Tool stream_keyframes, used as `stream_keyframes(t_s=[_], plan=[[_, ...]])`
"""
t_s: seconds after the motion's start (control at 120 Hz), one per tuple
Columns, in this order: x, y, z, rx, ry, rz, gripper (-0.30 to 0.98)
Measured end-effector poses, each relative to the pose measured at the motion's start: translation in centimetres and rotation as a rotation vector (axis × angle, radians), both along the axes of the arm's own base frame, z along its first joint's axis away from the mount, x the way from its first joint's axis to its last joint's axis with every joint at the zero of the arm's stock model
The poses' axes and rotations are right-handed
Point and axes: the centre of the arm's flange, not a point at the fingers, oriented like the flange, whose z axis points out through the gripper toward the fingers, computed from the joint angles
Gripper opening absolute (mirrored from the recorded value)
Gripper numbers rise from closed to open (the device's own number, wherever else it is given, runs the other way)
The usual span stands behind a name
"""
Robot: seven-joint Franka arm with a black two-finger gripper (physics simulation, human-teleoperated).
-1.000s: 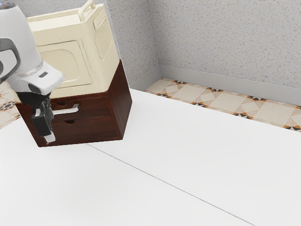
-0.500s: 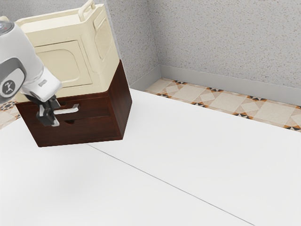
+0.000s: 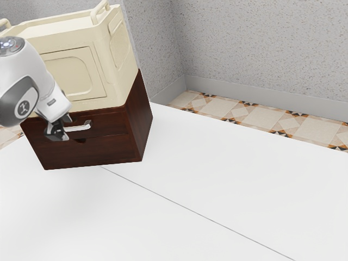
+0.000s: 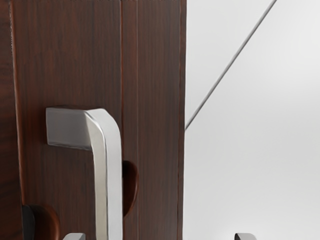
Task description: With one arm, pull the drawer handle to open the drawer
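Observation:
The black gripper (image 3: 66,128) is at the near end of the handle, one fingertip above the bar's level and one below. Its silver handle (image 3: 82,126) is on the upper drawer (image 3: 109,124) of the dark brown cabinet, whose front looks flush. In the wrist view, both fingertips of the gripper (image 4: 160,237) stand wide apart, and the metal handle (image 4: 114,175) runs down between their lines, closer to one of them. No contact with the bar can be made out. Behind it is the wooden drawer front (image 4: 65,175).
A cream crate-like box (image 3: 73,73) rests on top of the cabinet. The lower drawer (image 3: 103,152) has a small notch at its top edge. White tabletop (image 3: 206,179) extends in front of the cabinet and toward the exterior view's right.
From pointing down, my hand has tilted toward the cabinet front, and its fingertips have risen to the handle's height. The cabinet, drawers and cream box look unmoved.

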Motion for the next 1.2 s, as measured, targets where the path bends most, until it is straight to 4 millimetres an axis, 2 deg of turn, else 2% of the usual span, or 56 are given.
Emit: stream_keyframes(t_s=[0.433,0.783,0.875,0.95,1.083,1.2], plan=[[1.0,1.6,-1.9,0.015,0.026,-0.048,0.34],[1.2,1.1,-2.8,-0.08,-0.005,-0.052,0.15],[0.4,0.2,-2.8,-0.099,-0.011,-0.067,0.12],[-1.3,-0.2,-2.3,-0.111,-0.025,-0.074,0.09],[-3.1,-0.6,-3.2,-0.134,-0.012,-0.081,0.09],[-4.7,-1.1,-3.2,-0.148,-0.02,-0.09,0.08]])
